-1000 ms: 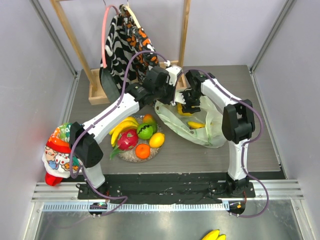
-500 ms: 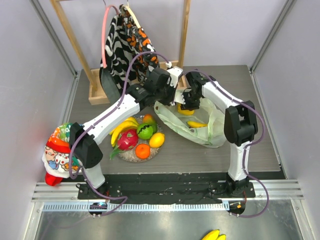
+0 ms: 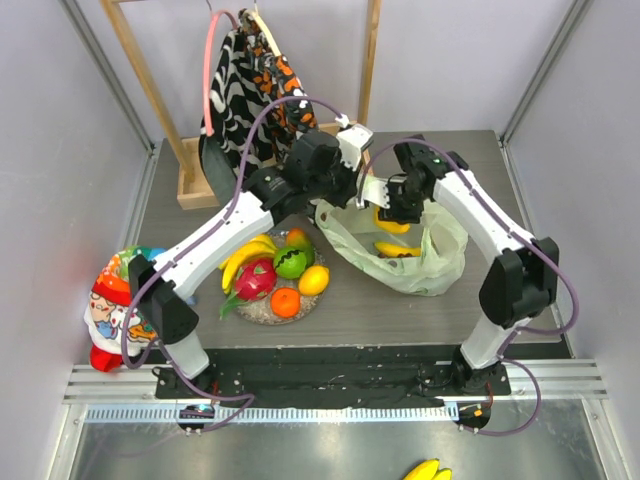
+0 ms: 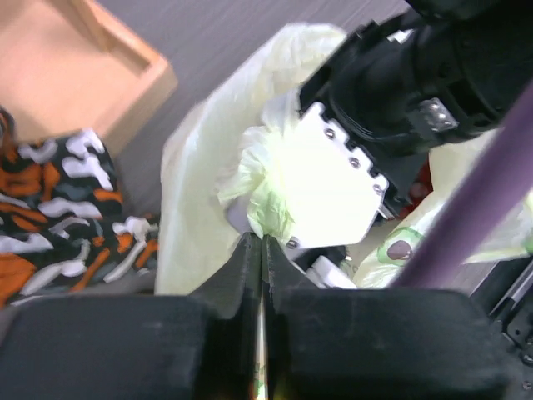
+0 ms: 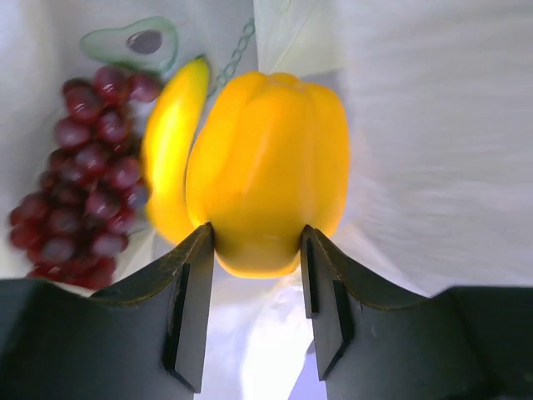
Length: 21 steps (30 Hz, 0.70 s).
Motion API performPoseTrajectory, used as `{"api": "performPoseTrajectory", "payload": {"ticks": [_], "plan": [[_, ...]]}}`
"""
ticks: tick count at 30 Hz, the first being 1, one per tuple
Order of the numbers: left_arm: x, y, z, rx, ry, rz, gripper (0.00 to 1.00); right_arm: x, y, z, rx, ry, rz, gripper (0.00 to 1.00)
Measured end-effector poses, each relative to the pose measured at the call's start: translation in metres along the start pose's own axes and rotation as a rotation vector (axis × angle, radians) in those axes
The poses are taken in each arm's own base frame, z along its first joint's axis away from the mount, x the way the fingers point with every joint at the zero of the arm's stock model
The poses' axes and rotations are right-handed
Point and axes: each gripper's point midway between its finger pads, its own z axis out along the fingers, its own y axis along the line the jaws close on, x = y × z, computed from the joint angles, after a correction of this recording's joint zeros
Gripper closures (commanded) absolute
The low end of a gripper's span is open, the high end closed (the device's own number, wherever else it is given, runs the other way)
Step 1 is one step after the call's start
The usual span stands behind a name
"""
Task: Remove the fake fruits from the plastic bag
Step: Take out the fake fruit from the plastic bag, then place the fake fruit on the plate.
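The pale-green plastic bag lies open at mid-table. My left gripper is shut on a bunched piece of the bag's rim and holds it up. My right gripper is over the bag's mouth, shut on a yellow pepper-shaped fake fruit. Under it inside the bag lie a banana and purple grapes. Left of the bag, a plate carries bananas, a dragon fruit, a small watermelon, a lemon and an orange.
A wooden rack with a black-orange-white cloth stands at the back left, close behind the left arm. A Santa toy sits at the left edge. More bananas lie below the arm bases.
My right gripper has closed on the yellow fruit and moved up and to the right with it; the right elbow has swung outward. The left gripper still holds the bag's rim.
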Motion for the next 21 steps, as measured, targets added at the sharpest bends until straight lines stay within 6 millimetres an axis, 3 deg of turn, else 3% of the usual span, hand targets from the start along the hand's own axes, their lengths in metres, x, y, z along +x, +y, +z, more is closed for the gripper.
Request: {"api": "performPoseTrajectory", "payload": {"ticks": [1, 2, 5, 8, 13, 16, 21], "plan": [[-0.007, -0.001, -0.004, 0.003, -0.018, 0.008, 0.73, 0.000, 0.003, -0.010, 0.008, -0.001, 0.020, 0.98], [-0.013, -0.001, -0.007, 0.002, -0.033, 0.018, 0.55, 0.000, 0.006, -0.019, 0.014, 0.000, 0.038, 0.98], [-0.032, 0.002, -0.015, -0.004, -0.080, 0.025, 0.36, 0.001, 0.020, -0.045, 0.025, 0.004, 0.111, 0.98], [-0.049, 0.012, -0.020, -0.024, -0.120, 0.034, 0.25, -0.007, 0.033, -0.064, 0.028, -0.038, 0.170, 0.98], [-0.048, 0.018, -0.017, -0.031, -0.108, 0.052, 0.17, -0.046, 0.045, -0.105, 0.078, -0.201, 0.222, 0.98], [-0.048, 0.023, -0.022, -0.039, -0.109, 0.065, 0.16, -0.071, 0.038, -0.136, 0.115, -0.302, 0.269, 0.98], [-0.055, 0.044, -0.060, -0.101, -0.149, 0.092, 0.17, -0.133, 0.013, -0.182, 0.189, -0.468, 0.264, 0.98]]}}
